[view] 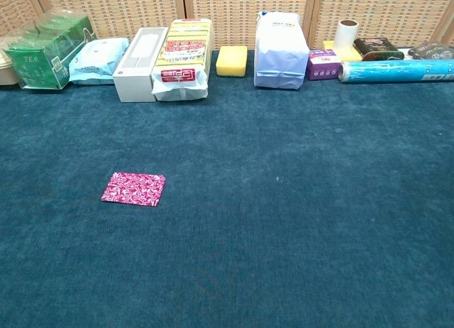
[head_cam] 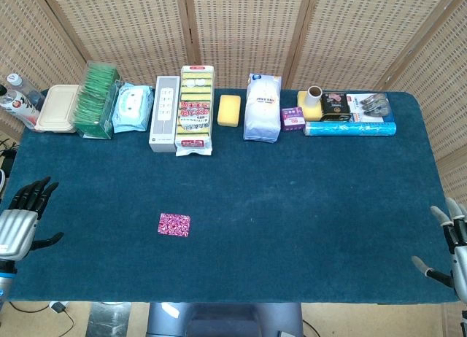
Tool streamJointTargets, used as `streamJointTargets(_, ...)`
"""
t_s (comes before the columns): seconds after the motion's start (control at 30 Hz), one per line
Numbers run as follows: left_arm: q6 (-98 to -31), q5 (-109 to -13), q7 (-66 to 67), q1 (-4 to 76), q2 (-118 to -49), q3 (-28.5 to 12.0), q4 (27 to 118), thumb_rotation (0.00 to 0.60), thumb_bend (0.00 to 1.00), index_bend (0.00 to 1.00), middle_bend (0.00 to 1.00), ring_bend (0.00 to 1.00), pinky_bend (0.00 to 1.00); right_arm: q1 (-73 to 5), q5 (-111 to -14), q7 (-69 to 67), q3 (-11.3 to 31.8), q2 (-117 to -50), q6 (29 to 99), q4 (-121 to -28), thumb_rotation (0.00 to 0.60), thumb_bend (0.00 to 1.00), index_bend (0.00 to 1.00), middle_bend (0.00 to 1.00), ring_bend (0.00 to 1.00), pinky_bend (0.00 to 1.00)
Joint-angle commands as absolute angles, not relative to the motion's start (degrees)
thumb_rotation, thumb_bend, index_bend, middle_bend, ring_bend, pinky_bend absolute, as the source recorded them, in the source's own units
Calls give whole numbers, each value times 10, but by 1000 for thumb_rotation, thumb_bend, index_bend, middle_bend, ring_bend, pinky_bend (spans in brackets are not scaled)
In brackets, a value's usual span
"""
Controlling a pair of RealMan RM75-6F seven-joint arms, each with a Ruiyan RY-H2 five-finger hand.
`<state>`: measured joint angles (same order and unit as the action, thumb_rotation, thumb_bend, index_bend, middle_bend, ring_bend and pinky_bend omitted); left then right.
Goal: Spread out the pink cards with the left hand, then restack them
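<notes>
Pink cards (head_cam: 174, 225) lay stacked at lower left of the tabletop (head_cam: 306, 206), right of the nearer left hand (head_cam: 22, 219), which waited wide and empty.

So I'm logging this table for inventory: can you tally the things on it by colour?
Pink: 1, the pink cards
Green: 1, tea box
Yellow: 3, two sponges, sponge pack
Purple: 1, small box
Blue: 2, roll, wipes pack
White: 4, long box, bag, small roll, food container
Total of these: 12
</notes>
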<state>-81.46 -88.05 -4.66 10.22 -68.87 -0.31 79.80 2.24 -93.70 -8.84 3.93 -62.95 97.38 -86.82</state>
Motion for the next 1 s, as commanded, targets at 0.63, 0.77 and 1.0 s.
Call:
streamJointTargets(0.63,-630,-936,18,196,-604,47,1007,600,123,0,0,0,69,22,-916,-146,34,-603,957,-870,600,0,106,0,0,16)
streamJointTargets(0.77,-561,-919,68,232,-603,45,1057,600,123,0,0,0,69,24,-907,-164,34,-596,953,-874,600,0,106,0,0,17)
streamJointTargets(1.0,-476,-791,251,280,-676,18,1105,600,123,0,0,0,69,28,-913,-185,31,-589,961,-871,600,0,106,0,0,17)
